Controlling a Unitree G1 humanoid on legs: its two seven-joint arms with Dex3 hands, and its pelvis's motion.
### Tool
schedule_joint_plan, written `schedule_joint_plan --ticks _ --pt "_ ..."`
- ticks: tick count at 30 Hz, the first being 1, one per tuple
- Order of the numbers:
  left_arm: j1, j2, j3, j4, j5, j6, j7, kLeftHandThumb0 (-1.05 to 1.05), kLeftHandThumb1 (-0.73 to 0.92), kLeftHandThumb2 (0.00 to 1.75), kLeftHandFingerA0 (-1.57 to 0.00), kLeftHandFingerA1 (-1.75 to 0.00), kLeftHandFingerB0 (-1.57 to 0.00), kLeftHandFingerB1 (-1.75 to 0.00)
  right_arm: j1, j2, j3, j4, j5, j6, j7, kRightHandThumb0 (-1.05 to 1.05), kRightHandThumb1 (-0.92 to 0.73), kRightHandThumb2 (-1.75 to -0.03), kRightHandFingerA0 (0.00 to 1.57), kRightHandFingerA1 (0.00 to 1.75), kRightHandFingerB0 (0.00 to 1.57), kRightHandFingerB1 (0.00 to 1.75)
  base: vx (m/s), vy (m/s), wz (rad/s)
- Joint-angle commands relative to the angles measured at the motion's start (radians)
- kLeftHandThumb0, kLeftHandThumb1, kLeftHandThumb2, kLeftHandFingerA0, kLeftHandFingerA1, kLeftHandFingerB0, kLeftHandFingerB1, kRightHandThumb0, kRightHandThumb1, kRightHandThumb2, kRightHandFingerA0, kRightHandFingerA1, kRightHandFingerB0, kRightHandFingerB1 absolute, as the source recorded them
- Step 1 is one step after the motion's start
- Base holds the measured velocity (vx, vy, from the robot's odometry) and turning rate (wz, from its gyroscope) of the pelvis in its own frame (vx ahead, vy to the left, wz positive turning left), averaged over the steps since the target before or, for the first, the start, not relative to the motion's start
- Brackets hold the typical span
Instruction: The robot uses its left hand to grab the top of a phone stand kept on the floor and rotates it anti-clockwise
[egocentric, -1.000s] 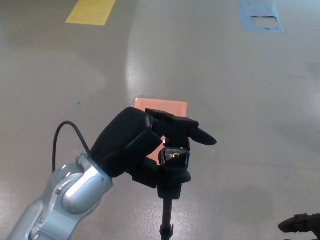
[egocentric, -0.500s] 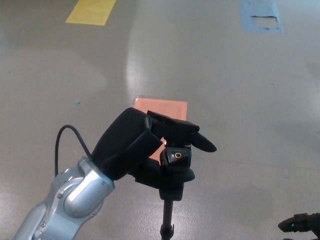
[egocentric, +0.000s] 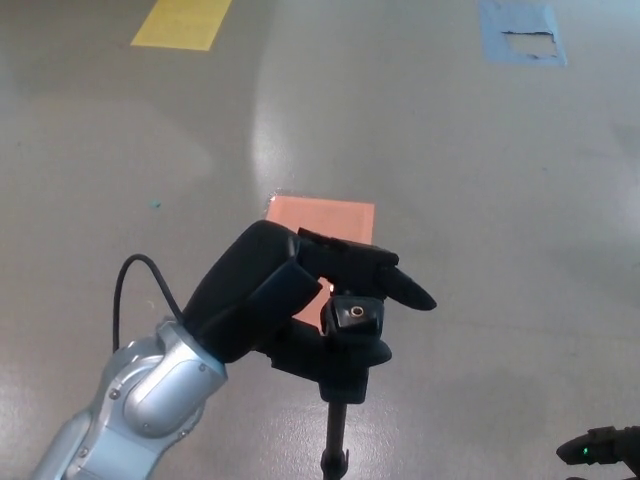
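A black phone stand rises from the floor at the bottom centre; its pole (egocentric: 334, 435) runs down out of the picture and its head (egocentric: 352, 320) shows a small brass screw on top. My left hand (egocentric: 290, 290) wraps the head from the left, with fingers (egocentric: 385, 275) reaching over and past it and the thumb side under it. The silver forearm (egocentric: 140, 400) comes in from the lower left. Only the tip of my right hand (egocentric: 600, 448) shows at the bottom right corner, with a green light on it.
An orange-pink square (egocentric: 325, 220) lies on the grey floor just behind the stand. A yellow patch (egocentric: 182, 22) is at the far left and a blue patch (egocentric: 520, 30) at the far right. A black cable (egocentric: 135, 275) loops above my left wrist.
My left hand and the stand's head have shifted slightly down and right, with the fingers turning a little further round the head. The right hand tip stays in place.
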Motion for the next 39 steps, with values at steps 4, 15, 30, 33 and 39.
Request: schedule_joint_plan --ticks 4,15,30,33,39 --pt "0.035 -0.03 0.022 -0.116 -0.255 0.333 -0.173 -0.17 0.49 0.55 -0.99 -0.51 -0.86 -0.48 -0.009 -0.018 0.002 -0.001 -0.006 0.003 0.006 -0.39 -0.59 -1.02 0.5 0.63 0.13 0.46 0.0 0.0 0.0" --pt "0.027 -0.061 0.057 -0.185 -0.389 0.605 -0.239 -0.15 0.49 0.55 -0.99 -0.52 -0.86 -0.5 -0.015 -0.02 0.002 -0.003 -0.006 0.007 0.009 -0.52 -0.79 -0.65 0.59 0.42 0.26 0.31 0.0 0.0 0.0" --pt "0.033 -0.081 0.068 -0.232 -0.426 0.758 -0.249 -0.15 0.47 0.54 -1.0 -0.55 -0.87 -0.51 -0.019 -0.022 0.001 -0.005 -0.005 0.007 0.014 -0.59 -0.68 -0.9 0.53 0.55 0.24 0.44 0.0 0.0 0.0" --pt "0.025 -0.106 0.094 -0.26 -0.489 0.903 -0.245 -0.16 0.45 0.55 -1.0 -0.57 -0.88 -0.53 -0.022 -0.022 0.003 -0.007 -0.008 0.012 0.011 -0.59 -0.68 -0.91 0.53 0.55 0.24 0.44 0.0 0.0 0.0" --pt "0.006 -0.129 0.126 -0.269 -0.539 1.048 -0.232 -0.14 0.46 0.55 -0.98 -0.59 -0.85 -0.55 -0.024 -0.023 0.005 -0.011 -0.01 0.02 0.012 -0.59 -0.68 -0.91 0.53 0.55 0.24 0.44 0.0 0.0 0.0"
